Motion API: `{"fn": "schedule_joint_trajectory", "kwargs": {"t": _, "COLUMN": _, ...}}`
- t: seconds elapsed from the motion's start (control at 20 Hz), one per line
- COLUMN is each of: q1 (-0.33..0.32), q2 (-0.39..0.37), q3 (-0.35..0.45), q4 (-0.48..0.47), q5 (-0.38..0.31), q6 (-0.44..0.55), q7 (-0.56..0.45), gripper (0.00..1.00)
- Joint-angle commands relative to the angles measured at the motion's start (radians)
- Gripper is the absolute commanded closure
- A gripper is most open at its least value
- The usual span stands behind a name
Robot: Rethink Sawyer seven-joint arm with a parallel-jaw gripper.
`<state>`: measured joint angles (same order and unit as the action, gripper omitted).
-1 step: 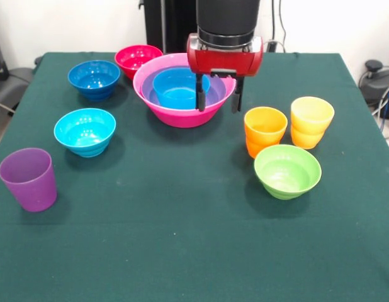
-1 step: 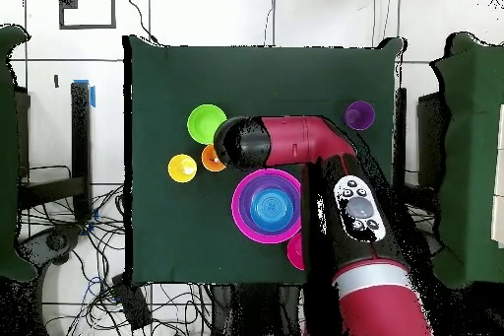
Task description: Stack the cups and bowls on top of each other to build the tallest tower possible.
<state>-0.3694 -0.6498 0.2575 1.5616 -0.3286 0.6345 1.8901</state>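
Tower: blue bowl nested in purple, in hot-pink. Gripper: spread, empty, above the table beside the tower. Worktop: green.

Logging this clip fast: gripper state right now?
Gripper: open, holding nothing, jaws apart beside the hot-pink bowl.

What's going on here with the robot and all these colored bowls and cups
The robot arm's gripper hangs open beside the tower, which so far is a hot-pink bowl with a purple bowl and a blue bowl nested inside. It holds nothing. The other pieces sit loose on the green table: four bowls, plus the orange cup, yellow cup and purple cup.
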Motion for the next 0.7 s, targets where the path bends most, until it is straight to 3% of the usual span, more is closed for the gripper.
{"fn": "schedule_joint_trajectory", "kwargs": {"t": 0.05, "q1": 0.032, "q2": 0.053, "q3": 0.069, "q4": -0.100, "q5": -0.004, "q6": 0.123, "q7": -0.062, "gripper": 0.00}}
{"fn": "schedule_joint_trajectory", "kwargs": {"t": 0.7, "q1": 0.046, "q2": 0.095, "q3": 0.065, "q4": -0.137, "q5": -0.011, "q6": 0.101, "q7": -0.051, "gripper": 0.00}}
